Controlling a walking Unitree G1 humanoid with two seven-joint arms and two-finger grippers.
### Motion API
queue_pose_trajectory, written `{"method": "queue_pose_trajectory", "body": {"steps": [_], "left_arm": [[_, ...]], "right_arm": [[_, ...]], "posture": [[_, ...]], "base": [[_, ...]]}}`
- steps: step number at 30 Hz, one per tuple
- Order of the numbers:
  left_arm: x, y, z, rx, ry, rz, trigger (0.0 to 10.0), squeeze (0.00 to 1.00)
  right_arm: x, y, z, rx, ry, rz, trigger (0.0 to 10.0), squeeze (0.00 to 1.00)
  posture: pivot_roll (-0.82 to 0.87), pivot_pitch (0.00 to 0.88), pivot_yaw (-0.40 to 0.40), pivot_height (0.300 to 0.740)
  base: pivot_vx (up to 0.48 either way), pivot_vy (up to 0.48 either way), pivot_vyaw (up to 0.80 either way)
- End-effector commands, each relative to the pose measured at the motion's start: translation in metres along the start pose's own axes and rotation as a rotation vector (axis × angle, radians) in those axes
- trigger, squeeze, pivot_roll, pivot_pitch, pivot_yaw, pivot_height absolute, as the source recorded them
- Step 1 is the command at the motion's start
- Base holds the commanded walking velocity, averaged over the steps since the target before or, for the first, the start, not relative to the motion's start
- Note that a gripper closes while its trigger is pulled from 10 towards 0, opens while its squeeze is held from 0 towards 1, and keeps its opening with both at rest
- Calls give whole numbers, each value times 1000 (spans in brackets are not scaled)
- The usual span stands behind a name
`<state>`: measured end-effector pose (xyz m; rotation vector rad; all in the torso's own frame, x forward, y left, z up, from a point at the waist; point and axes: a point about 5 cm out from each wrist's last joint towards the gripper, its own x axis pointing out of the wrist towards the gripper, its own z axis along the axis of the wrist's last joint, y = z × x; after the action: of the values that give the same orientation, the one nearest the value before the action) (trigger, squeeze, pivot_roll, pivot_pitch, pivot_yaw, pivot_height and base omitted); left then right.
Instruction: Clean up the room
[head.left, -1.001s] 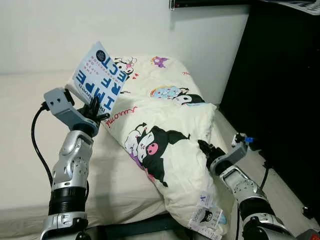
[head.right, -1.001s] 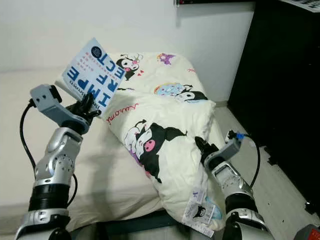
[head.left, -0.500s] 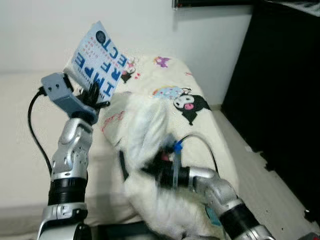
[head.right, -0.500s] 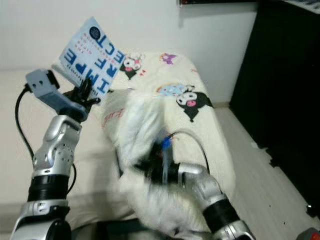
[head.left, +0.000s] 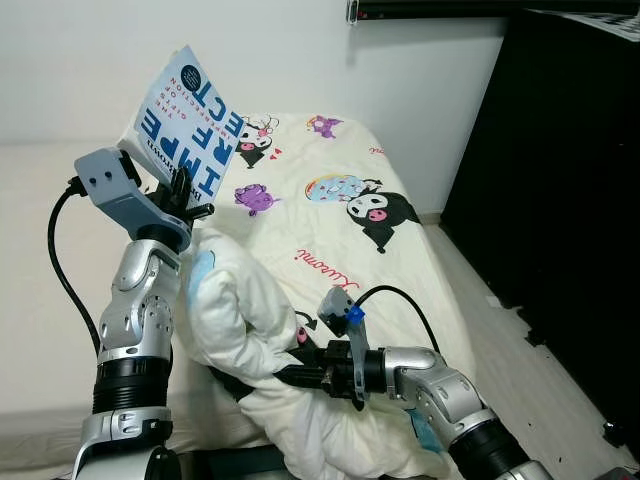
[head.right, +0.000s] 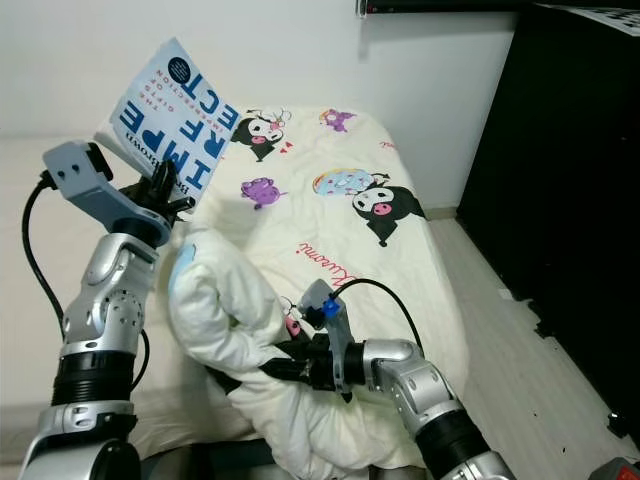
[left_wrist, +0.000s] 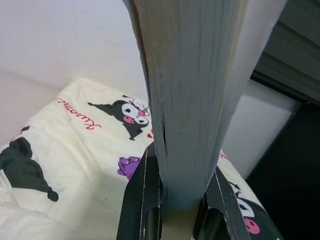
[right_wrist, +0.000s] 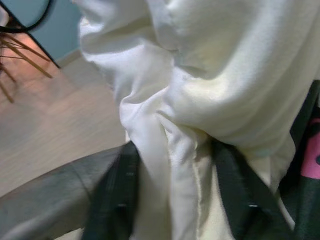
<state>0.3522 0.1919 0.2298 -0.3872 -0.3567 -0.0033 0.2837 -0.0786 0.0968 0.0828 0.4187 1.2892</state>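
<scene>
Left gripper (left_wrist: 177, 220) clamps an upright book (head.left: 186, 115); right gripper (head.right: 285, 360) pinches a bunched fold of the quilt (head.right: 330, 215).

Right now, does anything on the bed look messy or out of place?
Yes. The cream cartoon-print blanket is bunched into a rumpled heap at its near corner instead of lying flat, with the right end effector shut on a fold. The left end effector holds a blue and white book upright above the bed.
</scene>
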Motion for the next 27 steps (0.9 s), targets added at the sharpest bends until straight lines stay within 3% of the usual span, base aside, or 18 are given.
{"method": "queue_pose_trajectory", "body": {"steps": [1,8,14,16,23,25,26,27], "left_arm": [[2,-5,9,31,-51,-21,10000,0],[5,-2,17,89,-70,-21,10000,0],[7,0,25,136,-93,-16,10000,0],[10,1,35,248,-121,-12,10000,0],[12,6,48,380,-163,57,10000,0],[12,10,52,441,-177,84,10000,0],[12,10,52,441,-177,84,10000,0],[12,11,54,482,-180,94,10000,0]], "right_arm": [[0,4,1,6,-1,29,10000,1000],[-3,7,-8,-5,70,52,10000,1000],[-6,7,-7,2,56,61,10000,1000],[-12,8,5,15,-17,75,10000,1000],[-27,2,23,43,-145,37,10000,1000],[-34,-6,30,41,-211,-39,10000,306],[-34,-6,30,41,-211,-39,10000,306],[-38,-15,34,48,-252,-115,10000,0]], "posture": [[-24,0,-44,451],[-22,0,-48,451],[-20,0,-47,451],[-22,0,-44,451],[-26,0,-43,451],[-25,0,-44,451],[-25,0,-44,451],[-25,0,-44,451]], "base": [[0,0,0],[0,0,0],[0,0,0],[0,0,0],[0,0,0],[0,0,0],[0,0,0],[0,0,0]]}}
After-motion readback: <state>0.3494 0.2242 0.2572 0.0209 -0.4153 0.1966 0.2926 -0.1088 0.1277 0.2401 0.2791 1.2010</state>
